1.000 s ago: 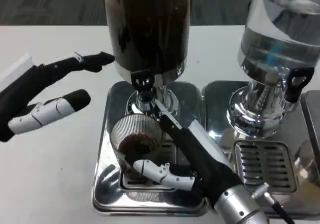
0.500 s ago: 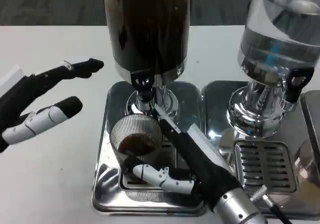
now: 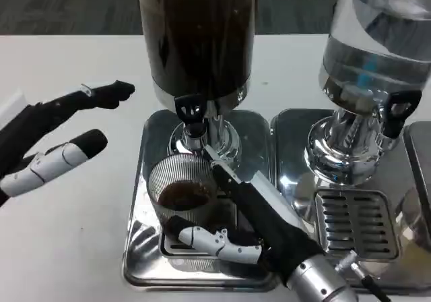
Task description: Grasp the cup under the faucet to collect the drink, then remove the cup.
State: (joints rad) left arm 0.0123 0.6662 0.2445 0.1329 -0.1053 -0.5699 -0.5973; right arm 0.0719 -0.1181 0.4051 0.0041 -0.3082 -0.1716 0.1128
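The dark drink dispenser (image 3: 196, 39) is the landmark here: it stands tall over a shiny metal tray (image 3: 145, 201) on the white table (image 3: 81, 201), and a second dispenser of clear water (image 3: 374, 52) stands to its right on a tray of its own. Right below the dark dispenser's black tap (image 3: 190, 108) sits the ribbed clear cup (image 3: 183, 187), already holding a shallow pool of brown drink. The right hand (image 3: 246, 218) reaches in from the lower right and wraps the cup, one finger along its front wall and another up its right side beside the tap's stem, so it appears to hold the cup. The left hand (image 3: 50, 140) hovers well to the left of the dispenser, fingers spread and holding nothing. The main risk, as I judge it, is spilling: pulling the cup out at a tilt would slop drink onto the tray. The cup is also close under the tap, so lifting it could knock its rim against the spout. The ribbed wall looks slippery, and a loose hold may let it twist. Lastly, if the tap drips on, drops land on the tray.
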